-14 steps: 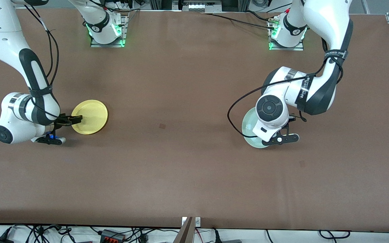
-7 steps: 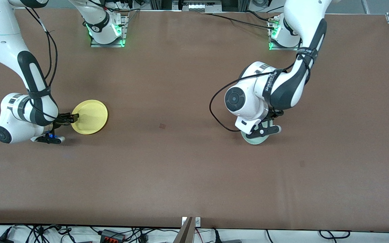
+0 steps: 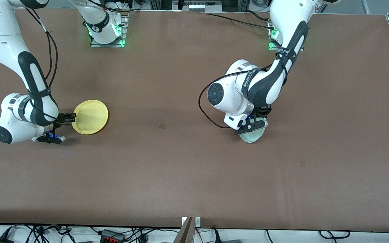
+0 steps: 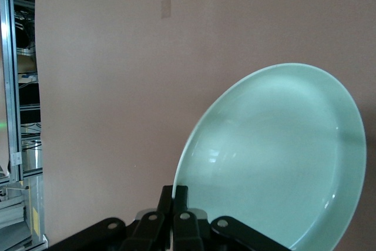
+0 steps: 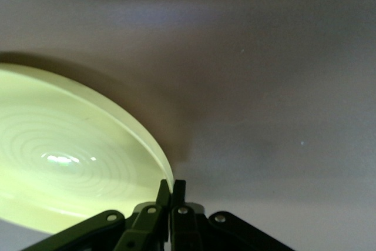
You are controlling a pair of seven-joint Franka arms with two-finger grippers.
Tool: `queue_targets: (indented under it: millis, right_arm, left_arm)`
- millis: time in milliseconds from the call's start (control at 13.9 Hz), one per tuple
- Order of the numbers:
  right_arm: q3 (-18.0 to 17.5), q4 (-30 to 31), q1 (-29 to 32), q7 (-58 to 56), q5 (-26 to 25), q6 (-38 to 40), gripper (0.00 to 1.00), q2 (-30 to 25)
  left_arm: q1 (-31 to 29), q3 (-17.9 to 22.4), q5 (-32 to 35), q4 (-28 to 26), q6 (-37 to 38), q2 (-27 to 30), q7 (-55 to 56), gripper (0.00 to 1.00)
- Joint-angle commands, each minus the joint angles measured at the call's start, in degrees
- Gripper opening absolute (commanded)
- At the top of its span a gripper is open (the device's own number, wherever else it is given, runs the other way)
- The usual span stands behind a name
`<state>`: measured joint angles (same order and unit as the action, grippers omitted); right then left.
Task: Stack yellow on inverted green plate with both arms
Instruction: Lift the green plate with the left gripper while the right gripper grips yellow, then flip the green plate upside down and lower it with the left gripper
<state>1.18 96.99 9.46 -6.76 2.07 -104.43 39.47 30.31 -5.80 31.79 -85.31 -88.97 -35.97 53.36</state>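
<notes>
Gripping both plates at once, the two arms work at separate ends of the worktop (image 3: pixel 194 189). Right gripper (image 3: pixel 69 117), low at the right arm's end, has its jaws pinched on the rim of the yellow plate (image 3: pixel 90 117); right wrist view shows the rim caught between the closed tips, plate (image 5: pixel 70 163) extending away from the jaws, hollow side up. The plate looks flat on the worktop or barely raised at the gripped edge; can't tell which. Left gripper (image 3: pixel 252 123), toward the left arm's end, has its jaws pinched on the rim of the green plate (image 3: pixel 252 136). Left wrist view shows that plate (image 4: pixel 276 163) tilted steeply off the brown surface, hollow side facing the camera, so it is carried on edge and not yet turned over. In the front view only a sliver of green shows beneath the wrist, which covers most of it. The plates lie well apart along the table's length, with a broad bare stretch between them. Judgement: the green plate must finish its flip and be set rim-down first; the yellow then travels toward it, gripped edge trailing and free edge leading. The left arm is the nearer to the middle, a likely meeting spot. Risk: a thin rim pinch may let either plate swing.
</notes>
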Motion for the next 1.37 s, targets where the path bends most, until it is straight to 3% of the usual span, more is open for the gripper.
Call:
queue_targets:
  millis: [0, 577, 793, 938, 1010, 1082, 1154, 1226, 1298]
  right_arm:
    - [-0.38, -0.48, 0.47, -0.63, 0.39, 0.62, 0.00, 0.35]
    - [-1.09, -5.49, -0.32, -4.48, 3.91, 9.41, 0.00, -4.66]
    - [-3.37, -5.93, -0.06, -6.69, 4.08, 10.91, 0.00, -5.89]
    - [-3.37, -6.29, -0.23, -7.04, 8.28, 11.00, 0.00, -6.07]
    - [-3.46, -6.20, -0.15, -7.04, 9.26, 11.00, 0.00, -5.98]
    - [-3.37, -6.20, -0.14, -7.04, 9.36, 11.00, 0.00, -5.98]
    - [-3.37, -6.20, -0.14, -7.39, 9.36, 11.00, 0.00, -5.98]
    - [-3.37, -6.29, -0.06, -8.35, 9.27, 11.00, 0.00, -6.07]
    - [-3.29, -6.37, 0.12, -8.79, 9.27, 11.00, 0.00, -6.24]
  left_arm:
    - [0.45, 0.53, 5.10, 0.68, 2.56, 0.03, 0.43, 0.01]
    - [2.91, 0.26, 5.12, 0.59, 3.19, -2.17, 6.49, 0.01]
    - [3.70, 0.18, 5.04, 0.59, 2.92, -3.14, 8.78, 0.01]
    - [3.70, 0.18, 4.95, 0.50, 2.75, -3.66, 8.78, 0.02]
    - [3.70, 0.18, 4.60, 0.59, 2.75, -3.75, 8.70, 0.16]
    - [3.70, 0.09, 4.42, 0.50, 2.83, -3.67, 7.74, 0.46]
    - [3.70, 0.09, 4.68, 0.06, 2.75, -3.67, 7.38, 0.69]
    - [3.79, 0.09, 4.68, 0.15, 2.31, -3.75, 7.46, 0.84]
    - [4.31, 0.09, 4.42, 0.15, 0.92, -3.75, 7.64, 0.91]
